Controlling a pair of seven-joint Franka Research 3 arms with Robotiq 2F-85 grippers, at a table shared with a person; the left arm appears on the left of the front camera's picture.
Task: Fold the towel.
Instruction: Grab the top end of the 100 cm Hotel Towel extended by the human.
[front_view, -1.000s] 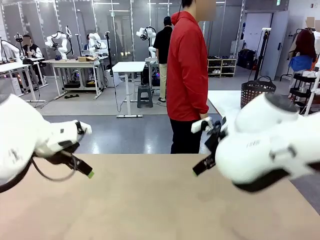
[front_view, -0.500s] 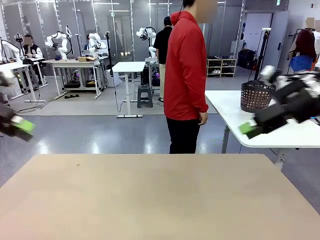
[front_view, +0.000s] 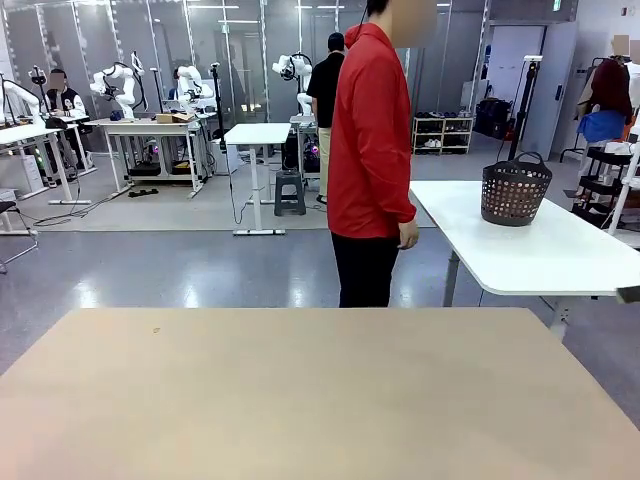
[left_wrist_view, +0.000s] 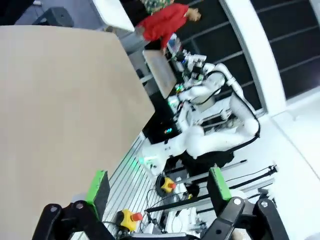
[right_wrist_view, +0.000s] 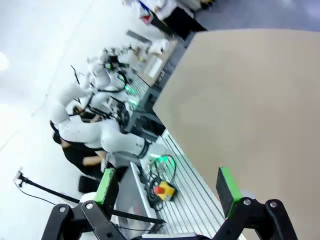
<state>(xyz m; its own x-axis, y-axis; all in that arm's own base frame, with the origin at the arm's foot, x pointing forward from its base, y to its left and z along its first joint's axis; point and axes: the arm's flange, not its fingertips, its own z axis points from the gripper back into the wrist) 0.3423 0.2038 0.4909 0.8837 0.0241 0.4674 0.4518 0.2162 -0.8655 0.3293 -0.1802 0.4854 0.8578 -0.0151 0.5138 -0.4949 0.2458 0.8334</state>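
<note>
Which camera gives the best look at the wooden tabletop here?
The front view: the tabletop spans the frame, far edge and both far corners included. The left and right wrist views each catch a tilted part of it from the side.

The desk (front_view: 300, 400) is lying open from near edge to far edge, giving free passage across its tan top. A person (front_view: 372, 150) in a red jacket is standing side-on just beyond the far edge, near the middle, blocking any reach past that stretch. Farther right, apart from the desk, a white table (front_view: 520, 255) is carrying a dark basket (front_view: 515, 190). The left gripper (left_wrist_view: 157, 184) and right gripper (right_wrist_view: 167, 185) are holding their fingers spread wide. Past the desk's side edge, cabling and a yellow stop button (left_wrist_view: 127, 217) are crowding the space.
</note>
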